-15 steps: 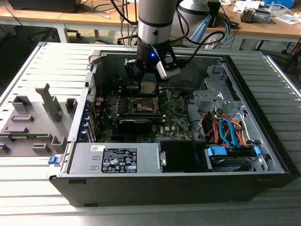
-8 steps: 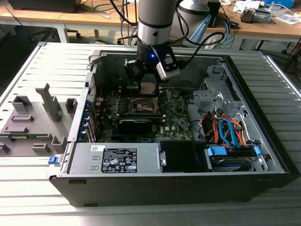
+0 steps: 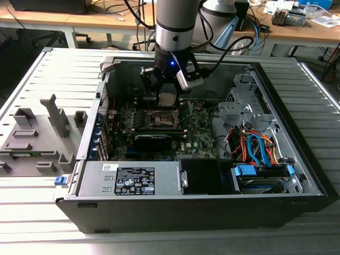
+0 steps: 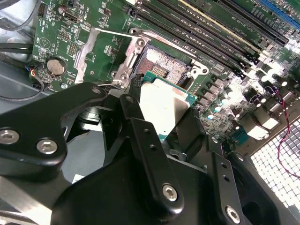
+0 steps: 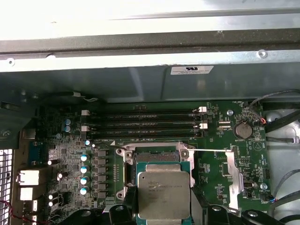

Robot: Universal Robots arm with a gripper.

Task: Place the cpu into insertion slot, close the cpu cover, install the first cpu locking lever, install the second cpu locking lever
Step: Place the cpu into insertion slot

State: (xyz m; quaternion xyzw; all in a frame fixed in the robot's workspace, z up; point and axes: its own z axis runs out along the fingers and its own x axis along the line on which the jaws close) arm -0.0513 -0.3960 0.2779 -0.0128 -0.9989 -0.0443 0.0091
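1. Presently, gripper [image 3: 167,96]: jaws clenched on the cpu [image 4: 161,110], pinching it by two opposite edges, silvery top turned away from the board.
2. The cpu, location: inside the open computer case [image 3: 212,210], which lies on the slatted bench [image 3: 48,74]. It is held just over the motherboard [image 5: 215,140] and is judged not yet seated.
3. The insertion slot [image 5: 154,157]: dark square socket with a thin metal rim. It lies under the chip and a little beyond it. In the first wrist view the chip overlaps the nearer part, and a strip of the socket shows bare past the chip's far edge.
4. Alignment: the chip's edges run about parallel with the slot's rim. The offset looks to lie along one axis only.
5. The cpu cover [image 5: 233,176]: silvery plate swung clear to one side of the slot, leaving the socket uncovered.
6. Locking lever [image 5: 211,150]: thin wire beside the slot, apparently unlatched. The second lever cannot be made out.
7. Memory slots [image 5: 145,124] — long, narrow, black, on the far side of the socket from the jaws.
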